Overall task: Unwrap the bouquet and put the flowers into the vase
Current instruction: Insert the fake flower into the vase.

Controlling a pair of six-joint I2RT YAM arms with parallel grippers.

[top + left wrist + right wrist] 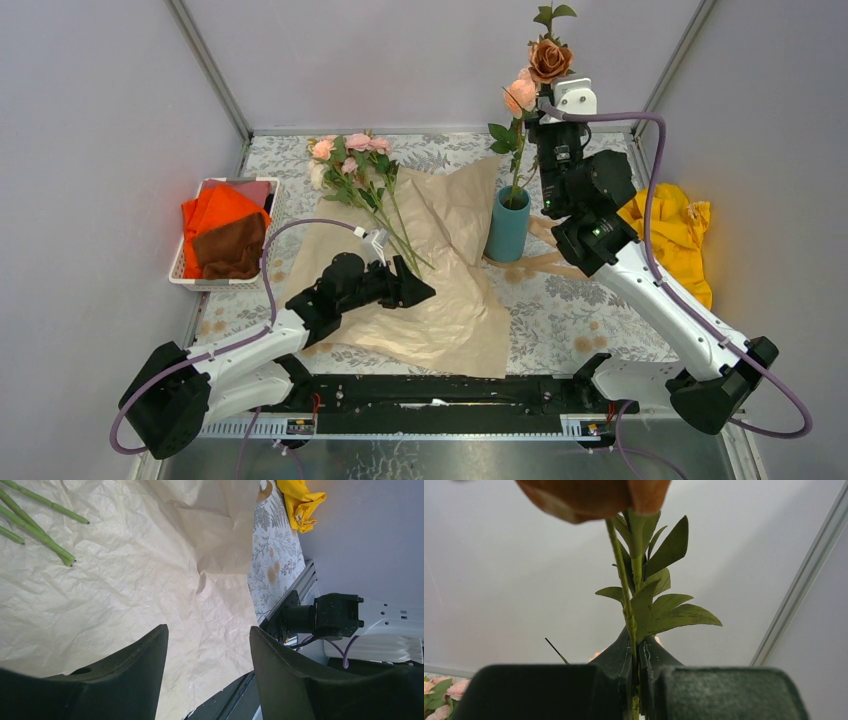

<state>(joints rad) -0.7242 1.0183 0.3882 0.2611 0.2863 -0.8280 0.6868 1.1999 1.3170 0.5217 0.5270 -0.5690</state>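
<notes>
Right wrist only — fingers [616, 656] pinch rose stem [620, 570].

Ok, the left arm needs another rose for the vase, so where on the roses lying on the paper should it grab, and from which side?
Probably the bare lower stems, taken from above at the near end. Leaves and blooms crowd the far end; the cut ends lie flat and slightly fanned, pointing toward the open left claw.
</notes>
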